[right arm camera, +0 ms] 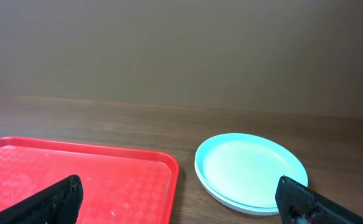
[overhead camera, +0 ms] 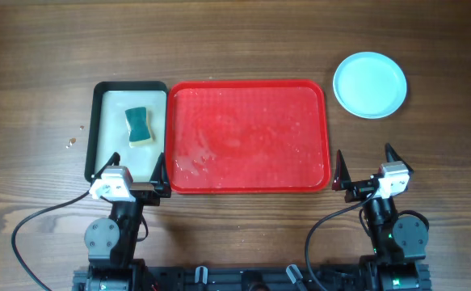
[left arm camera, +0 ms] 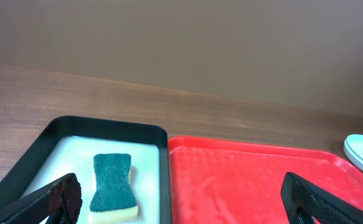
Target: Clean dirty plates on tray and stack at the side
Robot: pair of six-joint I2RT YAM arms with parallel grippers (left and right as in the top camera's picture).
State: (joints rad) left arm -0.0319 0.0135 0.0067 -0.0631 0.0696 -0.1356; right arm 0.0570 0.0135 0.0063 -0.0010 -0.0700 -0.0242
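Observation:
The red tray (overhead camera: 250, 136) lies in the middle of the table with nothing on it but wet smears; it also shows as the tray (left arm camera: 249, 180) and the tray (right arm camera: 75, 177) in the wrist views. The plates (overhead camera: 370, 84) sit stacked on the wood to the right of the tray, a pale blue one on top; the right wrist view shows the stack of plates (right arm camera: 251, 169) with a white rim beneath. My left gripper (overhead camera: 136, 172) is open at the tray's near left corner. My right gripper (overhead camera: 365, 166) is open near the tray's near right corner, holding nothing.
A black-rimmed tray (overhead camera: 106, 93) with a pale inside sits left of the red tray and holds a green-and-yellow sponge (overhead camera: 139, 125). Small specks (overhead camera: 72, 142) lie on the wood left of it. Both arm bases stand at the near table edge.

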